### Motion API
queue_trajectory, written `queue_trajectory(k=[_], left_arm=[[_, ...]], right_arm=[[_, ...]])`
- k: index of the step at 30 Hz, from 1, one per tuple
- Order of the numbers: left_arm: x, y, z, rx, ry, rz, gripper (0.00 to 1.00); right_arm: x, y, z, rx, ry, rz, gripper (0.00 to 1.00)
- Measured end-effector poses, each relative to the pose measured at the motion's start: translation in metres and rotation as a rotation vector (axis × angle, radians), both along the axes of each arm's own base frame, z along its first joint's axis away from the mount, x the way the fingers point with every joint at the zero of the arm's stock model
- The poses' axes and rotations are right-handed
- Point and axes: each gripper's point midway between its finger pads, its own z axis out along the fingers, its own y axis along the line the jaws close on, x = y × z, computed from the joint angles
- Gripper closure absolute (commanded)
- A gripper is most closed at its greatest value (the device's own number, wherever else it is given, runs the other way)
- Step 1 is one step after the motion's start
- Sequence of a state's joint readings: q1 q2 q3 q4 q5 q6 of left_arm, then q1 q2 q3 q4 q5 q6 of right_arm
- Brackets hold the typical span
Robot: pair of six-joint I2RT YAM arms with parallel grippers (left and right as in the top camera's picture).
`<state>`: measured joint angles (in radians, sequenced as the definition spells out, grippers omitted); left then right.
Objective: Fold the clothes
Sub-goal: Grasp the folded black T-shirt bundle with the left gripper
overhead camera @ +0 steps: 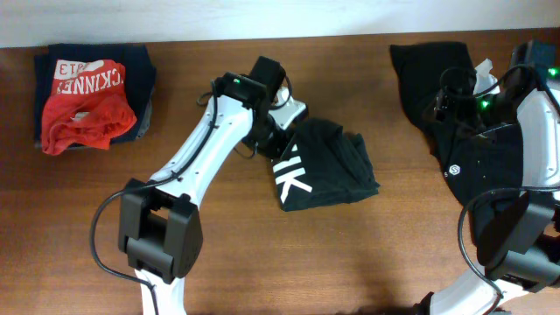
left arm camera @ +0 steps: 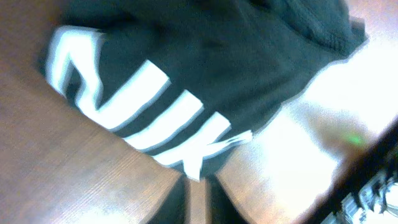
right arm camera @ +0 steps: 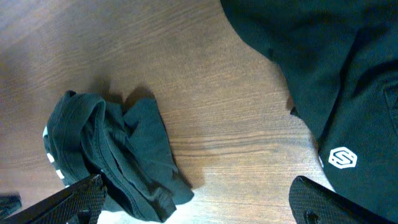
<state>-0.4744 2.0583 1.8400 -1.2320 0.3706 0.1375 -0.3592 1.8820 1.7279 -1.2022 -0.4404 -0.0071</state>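
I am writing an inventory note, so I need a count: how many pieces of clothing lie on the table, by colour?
Black: 2, the shirt with white lettering and the shirt with a small round logo
Red: 1, the red garment
Dark blue: 1 that shows, the folded dark blue garment under the red one
Total: 4

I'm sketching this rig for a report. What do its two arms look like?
Both the left arm and right arm have white links, black joint housings, black cables and a green light near the wrist. The right hand's fingers are black, textured.
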Motion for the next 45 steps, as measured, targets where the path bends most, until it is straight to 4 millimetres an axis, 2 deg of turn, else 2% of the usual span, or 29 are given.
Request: queue_trajectory(k=[3, 7, 8, 12, 15, 18, 23, 26, 30, 33, 37, 41, 43, 45], left_arm=[[-0.025, -0.007, 0.001, -0.001, 0.055, -0.093, 1.0], [-0.056, -0.035, 0.001, -0.027, 0.06, -0.257, 0.99], [-0.062, -0.045, -0.003, -0.039, 0.048, -0.298, 0.99], [-0.085, -0.062, -0.023, -0.042, 0.048, -0.388, 1.0], [-0.097, -0.061, -0.044, 0.004, 0.052, -0.417, 1.0], [-0.096, -0.051, -0.06, 0.087, 0.032, -0.407, 1.0], [-0.078, -0.042, -0.088, 0.168, -0.057, -0.338, 1.0], [-0.06, -0.031, -0.106, 0.248, -0.14, -0.236, 0.99], [-0.037, -0.013, -0.109, 0.343, -0.213, -0.104, 0.99], [-0.01, 0.007, -0.107, 0.394, -0.275, 0.02, 0.99], [0.038, 0.044, -0.1, 0.423, -0.364, 0.195, 0.95], [0.097, 0.101, -0.088, 0.408, -0.468, 0.41, 0.89], [0.116, 0.131, -0.083, 0.408, -0.489, 0.478, 0.77], [0.118, 0.152, -0.08, 0.423, -0.457, 0.475, 0.65]], right_arm=[[0.001, 0.0, 0.0, -0.001, -0.004, 0.001, 0.02], [0.003, 0.0, 0.001, -0.001, -0.013, 0.002, 0.02], [0.004, -0.001, 0.001, -0.002, -0.018, 0.002, 0.02], [0.004, -0.001, 0.002, -0.001, -0.021, 0.002, 0.02], [0.005, -0.001, 0.002, -0.001, -0.022, 0.002, 0.02], [0.005, -0.001, 0.002, -0.001, -0.022, 0.002, 0.02], [0.005, -0.001, 0.002, -0.001, -0.022, 0.002, 0.02], [0.005, -0.001, 0.002, -0.001, -0.022, 0.002, 0.02], [0.005, -0.001, 0.002, -0.001, -0.022, 0.002, 0.02], [0.005, -0.001, 0.002, -0.001, -0.022, 0.002, 0.02], [0.005, -0.001, 0.002, -0.002, -0.025, 0.002, 0.02], [0.005, -0.001, 0.002, -0.002, -0.026, 0.003, 0.02], [0.005, -0.001, 0.002, -0.002, -0.026, 0.003, 0.02], [0.006, -0.001, 0.002, -0.002, -0.026, 0.002, 0.01]])
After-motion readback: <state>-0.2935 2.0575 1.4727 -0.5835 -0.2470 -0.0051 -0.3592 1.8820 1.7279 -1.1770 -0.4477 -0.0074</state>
